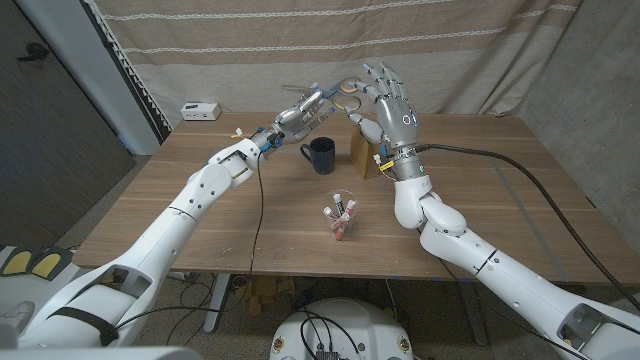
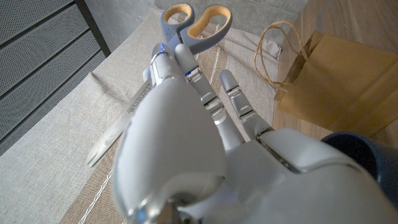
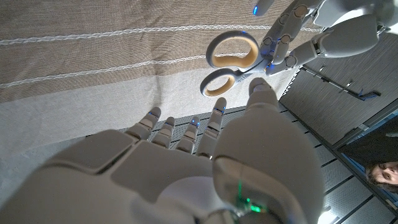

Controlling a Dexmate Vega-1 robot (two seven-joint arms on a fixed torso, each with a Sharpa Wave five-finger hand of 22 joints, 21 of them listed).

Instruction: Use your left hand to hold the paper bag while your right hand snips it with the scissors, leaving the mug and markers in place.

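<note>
Left hand [image 1: 300, 113] raised above the far middle of the table [image 1: 158, 185], gripping the scissors [image 2: 186, 37] at the shanks just below the loops; fingers [image 2: 211, 102] closed around them, grey handles with yellow-lined loops sticking out toward the right hand, blades angled away past the back of the hand against the striped curtain [image 1: 300, 40]. Right hand [image 1: 392, 105] lifted upright beside it, fingers [image 3: 186, 127] spread and extended, holding nothing, fingertips near the scissor loops but apart from them in the right wrist view. Brown paper bag [image 1: 364, 152] standing upright on the table below the right hand, partly hidden behind the wrist; twine handles and folded top edge seen in the left wrist view, just beside the dark mug. Dark mug [image 1: 321, 156] upright on the table just left of the bag, handle turned toward the robot's left, below the left hand. Clear cup of markers [image 1: 340, 218] nearer the robot, well apart from mug and bag, markers leaning out of the rim. Small white box [image 1: 199, 110] at the far left corner of the table. Part of a person [image 3: 379, 173] at the edge of the right wrist view.
</note>
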